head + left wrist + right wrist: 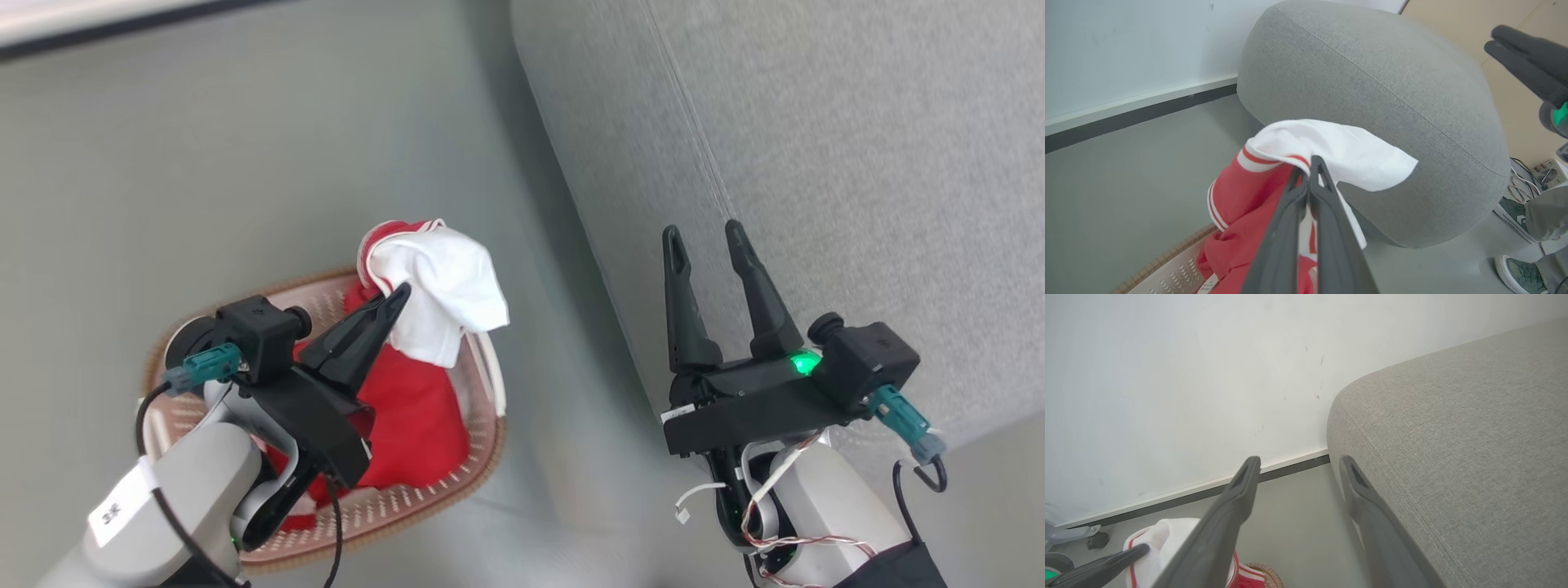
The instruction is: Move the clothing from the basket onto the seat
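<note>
Red clothing (416,408) fills basket (392,514), left fingers (367,327) pinching it; right fingers (686,310) spread

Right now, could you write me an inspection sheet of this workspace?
Surface: grey floor, the basket stands on it beside the seat.
Job's things: clothing red and white, one piece lifted over the basket, more red inside; seat bare where visible.
Clutter: nothing seen.
Grippers: left gripper shut on the clothing; right gripper open, holding nothing.
Cables: loose wires at the right wrist; black cable by the left arm.
Surroundings: white wall, dark skirting, a person's shoes by the seat.
</note>
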You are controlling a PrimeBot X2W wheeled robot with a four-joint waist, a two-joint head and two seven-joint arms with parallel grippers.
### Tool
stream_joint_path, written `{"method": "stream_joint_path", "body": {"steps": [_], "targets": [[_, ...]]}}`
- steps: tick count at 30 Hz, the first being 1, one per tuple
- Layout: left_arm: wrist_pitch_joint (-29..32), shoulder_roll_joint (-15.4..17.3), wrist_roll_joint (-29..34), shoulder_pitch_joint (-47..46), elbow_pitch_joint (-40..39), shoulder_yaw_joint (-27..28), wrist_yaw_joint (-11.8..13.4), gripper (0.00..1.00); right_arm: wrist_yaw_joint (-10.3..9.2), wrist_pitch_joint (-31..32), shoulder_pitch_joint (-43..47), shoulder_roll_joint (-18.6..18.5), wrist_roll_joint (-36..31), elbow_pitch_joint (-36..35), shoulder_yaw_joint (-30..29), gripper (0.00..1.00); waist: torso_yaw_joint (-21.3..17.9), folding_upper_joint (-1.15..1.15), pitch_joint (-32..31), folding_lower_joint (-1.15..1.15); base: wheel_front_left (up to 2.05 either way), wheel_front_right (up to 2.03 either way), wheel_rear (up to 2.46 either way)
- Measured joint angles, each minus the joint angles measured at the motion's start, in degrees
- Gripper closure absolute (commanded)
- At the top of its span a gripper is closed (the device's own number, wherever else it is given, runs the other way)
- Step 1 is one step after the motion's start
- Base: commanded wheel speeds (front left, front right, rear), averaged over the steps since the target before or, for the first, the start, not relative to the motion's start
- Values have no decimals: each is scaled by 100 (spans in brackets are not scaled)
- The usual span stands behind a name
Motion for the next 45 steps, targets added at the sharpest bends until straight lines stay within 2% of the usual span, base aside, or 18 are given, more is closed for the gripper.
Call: {"method": "stream_joint_path", "body": {"steps": [9,16,25,31,37,45], "targets": [[-153,31,-364,0,-589,107,0,100,0,0,140,-12,12,468,108,0,386,0,-812,-1,0,0,0],[-180,-46,-569,-27,-934,424,0,100,38,0,383,-20,41,811,255,0,591,0,-1395,-1,0,0,0],[-207,-459,-577,-264,-1031,469,4,100,380,1,721,-26,142,1140,324,0,793,0,-2141,-1,0,0,0],[-209,-525,-576,-369,-1169,583,215,100,598,1,914,-29,-56,1183,531,0,880,0,-2522,-1,0,0,0],[-188,-694,-569,-416,-1217,511,309,100,710,1,903,-32,-299,1190,808,0,921,0,-2679,0,0,0,0],[-48,-871,-569,-430,-1245,342,354,100,967,1,547,-53,-509,1124,1416,0,978,1,-2711,0,0,0,0]]}}
